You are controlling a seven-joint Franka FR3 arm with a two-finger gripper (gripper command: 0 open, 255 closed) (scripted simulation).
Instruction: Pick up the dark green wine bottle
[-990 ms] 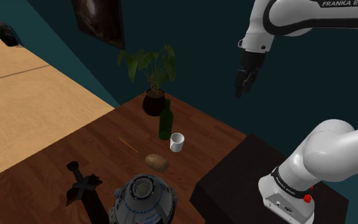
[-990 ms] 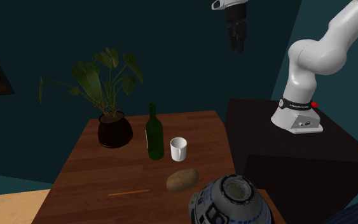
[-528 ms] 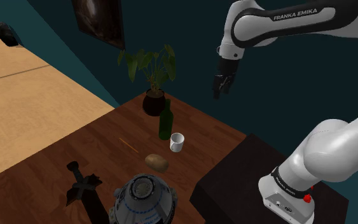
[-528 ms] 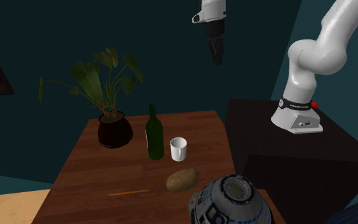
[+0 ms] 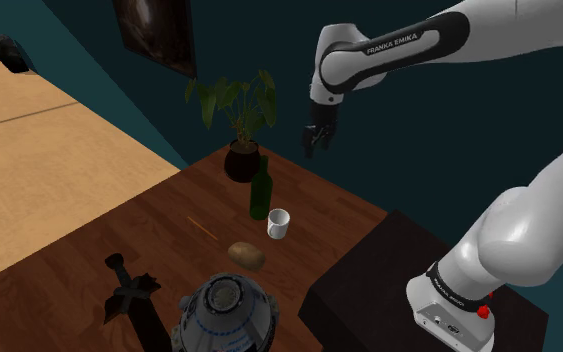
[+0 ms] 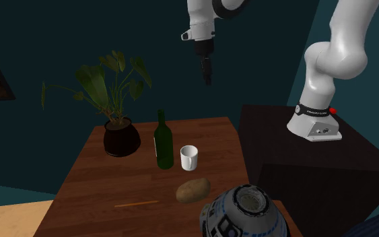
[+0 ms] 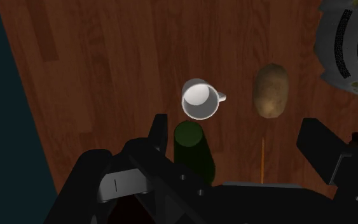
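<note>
The dark green wine bottle (image 5: 260,190) stands upright on the wooden table (image 5: 149,240), just in front of a potted plant. In the second exterior view the bottle (image 6: 162,145) is left of a white mug. My black gripper (image 5: 314,145) hangs high in the air, above and to the right of the bottle, pointing down (image 6: 208,75). From the wrist view I look down on the bottle's top (image 7: 188,137), close by one finger (image 7: 158,130). My gripper (image 7: 238,143) is open, and nothing is held.
A white mug (image 5: 279,224) stands right beside the bottle, a potato (image 5: 247,255) nearer the front. The potted plant (image 5: 239,130) is behind. A domed droid (image 5: 224,310), a dark sword-like object (image 5: 129,295) and a pencil (image 5: 202,228) share the table. The black stand (image 5: 419,290) borders it.
The arm has swung towards the shoulder view's left and lower, carrying the gripper from over the stand to above the table near the bottle. Nothing on the table moved.
</note>
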